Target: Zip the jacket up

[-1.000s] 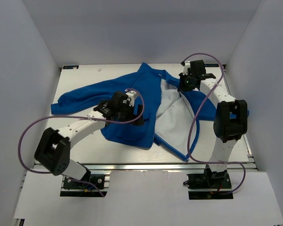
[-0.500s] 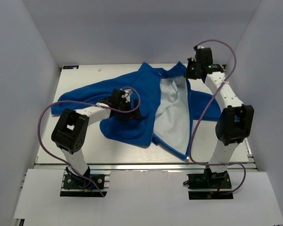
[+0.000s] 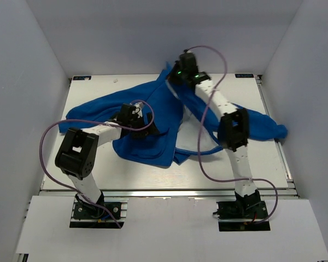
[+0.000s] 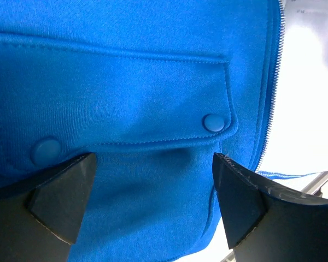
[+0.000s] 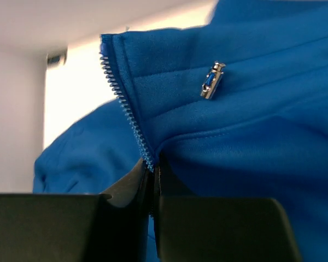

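Now our right gripper (image 5: 153, 177), pinching the zipper edge (image 5: 126, 103) of the royal-blue fleece jacket (image 3: 147, 147), has swung that panel across; left gripper (image 4: 153, 164) spread over the pocket (image 4: 126, 98); halves closer for zipping.

No text, label, brand or number can be read in any view.

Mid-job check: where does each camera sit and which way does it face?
Top external: above and behind the bases, looking down at the jacket on the table; both arms show.
Left wrist: on the left arm, facing a snap pocket flap; the open left tool shows.
Right wrist: behind the right tool, shut on the zipper edge.
All share the jacket.
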